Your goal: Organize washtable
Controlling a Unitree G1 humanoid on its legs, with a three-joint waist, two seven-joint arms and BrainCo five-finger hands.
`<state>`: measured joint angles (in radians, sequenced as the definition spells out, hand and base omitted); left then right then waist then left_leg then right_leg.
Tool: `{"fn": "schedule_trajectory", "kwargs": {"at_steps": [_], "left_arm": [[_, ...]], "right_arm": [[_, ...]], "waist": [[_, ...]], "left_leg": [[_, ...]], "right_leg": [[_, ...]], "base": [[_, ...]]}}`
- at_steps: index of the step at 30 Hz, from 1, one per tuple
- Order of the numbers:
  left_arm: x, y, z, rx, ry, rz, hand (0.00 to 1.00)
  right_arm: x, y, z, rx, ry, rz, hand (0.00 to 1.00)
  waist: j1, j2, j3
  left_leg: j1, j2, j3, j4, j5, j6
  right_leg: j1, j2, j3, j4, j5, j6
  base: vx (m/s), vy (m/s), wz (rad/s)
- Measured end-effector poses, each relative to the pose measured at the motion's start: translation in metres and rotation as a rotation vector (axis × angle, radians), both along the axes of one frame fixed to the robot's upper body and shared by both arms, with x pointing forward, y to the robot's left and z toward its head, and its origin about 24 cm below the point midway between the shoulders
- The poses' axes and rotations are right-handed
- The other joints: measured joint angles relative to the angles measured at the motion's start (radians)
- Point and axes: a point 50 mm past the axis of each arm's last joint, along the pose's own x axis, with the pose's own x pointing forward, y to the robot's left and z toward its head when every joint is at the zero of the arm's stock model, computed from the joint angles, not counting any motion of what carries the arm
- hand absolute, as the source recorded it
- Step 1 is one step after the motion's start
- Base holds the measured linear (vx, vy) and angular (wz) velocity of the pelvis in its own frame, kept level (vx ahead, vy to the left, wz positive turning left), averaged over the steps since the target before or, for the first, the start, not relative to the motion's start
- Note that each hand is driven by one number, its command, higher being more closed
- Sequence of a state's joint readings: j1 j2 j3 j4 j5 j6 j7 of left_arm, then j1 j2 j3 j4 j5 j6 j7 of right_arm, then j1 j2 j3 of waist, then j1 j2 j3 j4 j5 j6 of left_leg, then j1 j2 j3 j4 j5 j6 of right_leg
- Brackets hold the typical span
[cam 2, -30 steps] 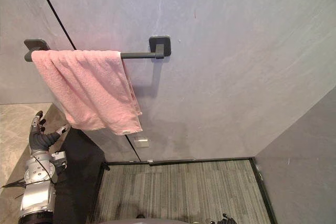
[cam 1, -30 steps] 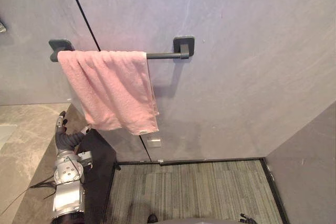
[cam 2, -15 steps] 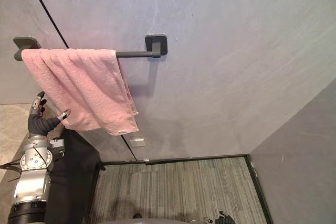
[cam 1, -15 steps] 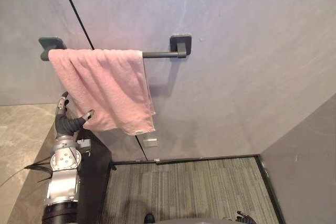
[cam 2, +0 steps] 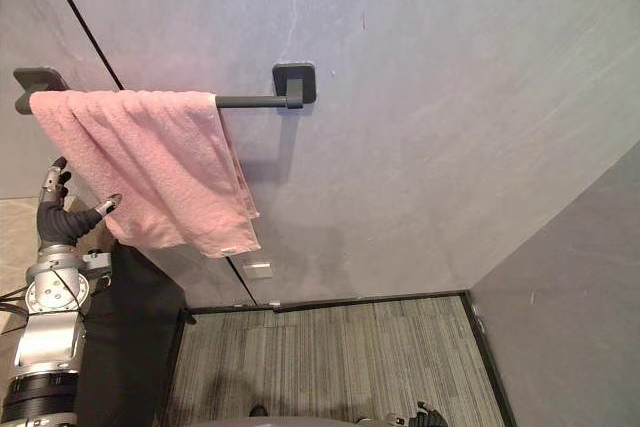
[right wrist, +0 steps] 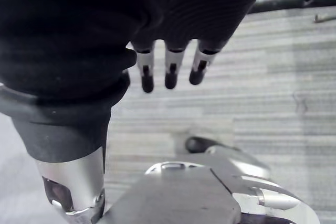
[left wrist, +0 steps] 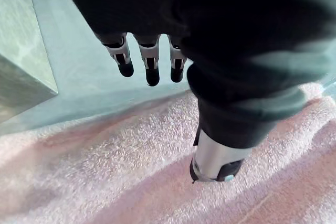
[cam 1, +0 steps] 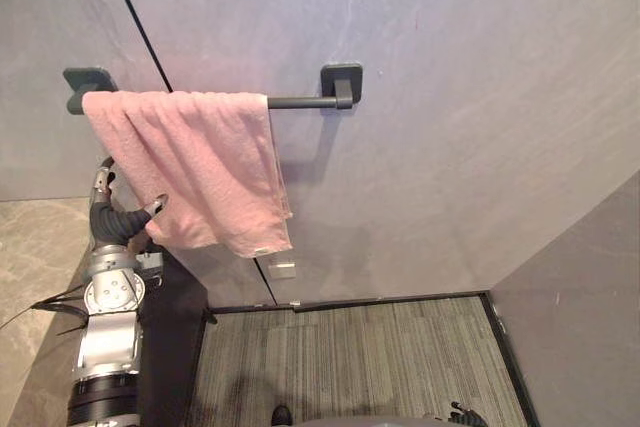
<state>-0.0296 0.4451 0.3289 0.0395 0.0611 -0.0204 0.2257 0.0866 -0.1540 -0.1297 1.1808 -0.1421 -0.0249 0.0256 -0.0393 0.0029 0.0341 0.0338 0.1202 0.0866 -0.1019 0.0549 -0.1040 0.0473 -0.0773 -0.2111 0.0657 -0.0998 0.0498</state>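
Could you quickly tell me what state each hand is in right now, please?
Left hand: open, fingers straight, by the pink towel's lower edge, not gripping it.
Right hand: open, holding nothing, above the carpet.

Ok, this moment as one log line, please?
left hand: open, by pink towel | pink towel: draped over bar | right hand: open

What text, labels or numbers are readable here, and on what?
Nothing here is legible.
Small tag at the lower corner of the pink towel: too small to read.
Pale wall plate below the towel: no marking can be made out.
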Motion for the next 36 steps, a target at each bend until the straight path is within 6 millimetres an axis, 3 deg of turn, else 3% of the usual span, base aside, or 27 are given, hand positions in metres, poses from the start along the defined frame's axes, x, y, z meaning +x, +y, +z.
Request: {"fn": "schedule_trajectory", "kwargs": {"at_steps": [10, 19, 36], "left_arm": [[-0.007, 0.014, 0.007, 0.0, -0.044, 0.077, 0.0], [-0.008, 0.015, 0.007, -0.002, -0.046, 0.079, 0.0], [0.03, -0.002, 0.038, 0.023, -0.122, -0.034, 0.0]], "right_arm": [[0.001, 0.0, 0.0, -0.003, -0.002, 0.01, 0.0], [0.002, 0.001, 0.0, -0.002, -0.003, 0.019, 0.0], [0.006, 0.001, 0.001, -0.003, -0.015, 0.021, 0.0]], "waist": [[0.001, -0.004, 0.002], [0.001, -0.009, 0.005], [-0.002, -0.016, 0.032]], "left_leg": [[0.0, 0.0, -0.001, 0.0, 0.0, 0.0], [0.0, 0.0, -0.001, 0.0, 0.0, 0.0], [-0.001, 0.0, -0.002, -0.001, 0.0, 0.0]], "right_leg": [[0.001, 0.0, -0.001, 0.0, 0.0, 0.0], [0.001, 0.0, -0.001, 0.0, 0.0, -0.001], [0.003, 0.001, -0.003, -0.005, 0.0, -0.001]], "base": [[0.0, 0.0, 0.0], [0.0, 0.0, 0.0], [0.0, 0.0, 0.0]]}}
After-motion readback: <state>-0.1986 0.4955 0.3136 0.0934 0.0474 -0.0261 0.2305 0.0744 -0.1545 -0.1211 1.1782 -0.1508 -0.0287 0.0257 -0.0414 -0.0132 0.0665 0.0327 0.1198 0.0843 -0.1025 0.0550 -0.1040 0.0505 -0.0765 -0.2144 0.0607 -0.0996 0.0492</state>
